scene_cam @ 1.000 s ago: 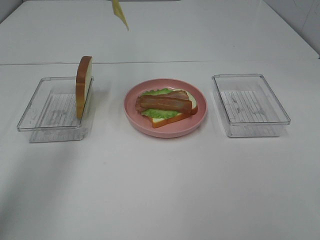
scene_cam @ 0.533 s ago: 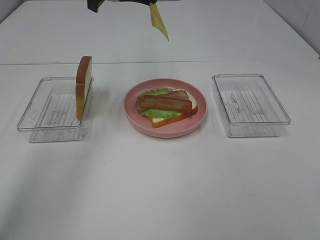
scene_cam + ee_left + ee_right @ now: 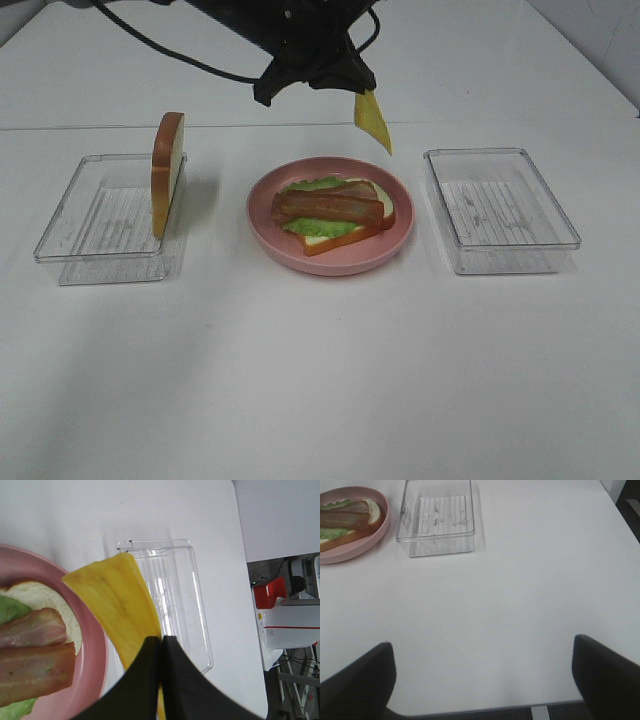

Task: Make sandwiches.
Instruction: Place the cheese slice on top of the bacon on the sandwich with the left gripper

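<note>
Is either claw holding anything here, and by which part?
The left claw is shut on the yellow cheese square, pinching one edge. The right claw is open and empty.

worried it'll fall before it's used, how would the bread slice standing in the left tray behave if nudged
The bread slice stands on its thin edge, leaning on the left tray rim, so a light nudge would probably tip it flat. It holds its shape upright, so it is likely stiff. Being a toy, it is probably light.
</note>
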You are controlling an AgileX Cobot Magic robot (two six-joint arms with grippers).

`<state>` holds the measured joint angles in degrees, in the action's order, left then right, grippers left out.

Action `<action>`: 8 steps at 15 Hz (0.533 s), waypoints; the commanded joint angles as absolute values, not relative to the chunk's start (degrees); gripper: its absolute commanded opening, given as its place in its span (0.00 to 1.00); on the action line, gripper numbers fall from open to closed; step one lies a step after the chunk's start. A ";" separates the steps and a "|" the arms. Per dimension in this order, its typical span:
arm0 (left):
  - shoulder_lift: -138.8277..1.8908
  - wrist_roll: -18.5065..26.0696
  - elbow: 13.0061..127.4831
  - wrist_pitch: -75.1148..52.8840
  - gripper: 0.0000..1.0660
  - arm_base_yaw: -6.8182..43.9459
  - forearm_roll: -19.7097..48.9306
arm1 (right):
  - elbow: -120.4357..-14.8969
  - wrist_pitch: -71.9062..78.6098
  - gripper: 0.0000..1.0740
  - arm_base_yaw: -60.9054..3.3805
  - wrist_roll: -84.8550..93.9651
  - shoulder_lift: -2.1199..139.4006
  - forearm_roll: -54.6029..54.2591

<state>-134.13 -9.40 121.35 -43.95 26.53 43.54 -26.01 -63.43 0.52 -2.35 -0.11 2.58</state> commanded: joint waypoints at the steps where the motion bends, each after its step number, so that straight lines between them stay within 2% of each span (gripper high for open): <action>1: -136.31 -9.17 121.58 -41.20 0.00 27.62 44.69 | -25.78 -62.91 0.85 0.86 -1.95 -2.06 2.29; 4: -138.20 -7.91 121.52 -42.17 0.00 27.62 45.32 | -25.78 -62.91 0.85 0.86 -1.95 -2.06 2.29; 8: -138.20 -7.85 121.52 -44.29 0.00 27.62 39.82 | -25.78 -62.91 0.85 0.86 -1.95 -2.06 2.29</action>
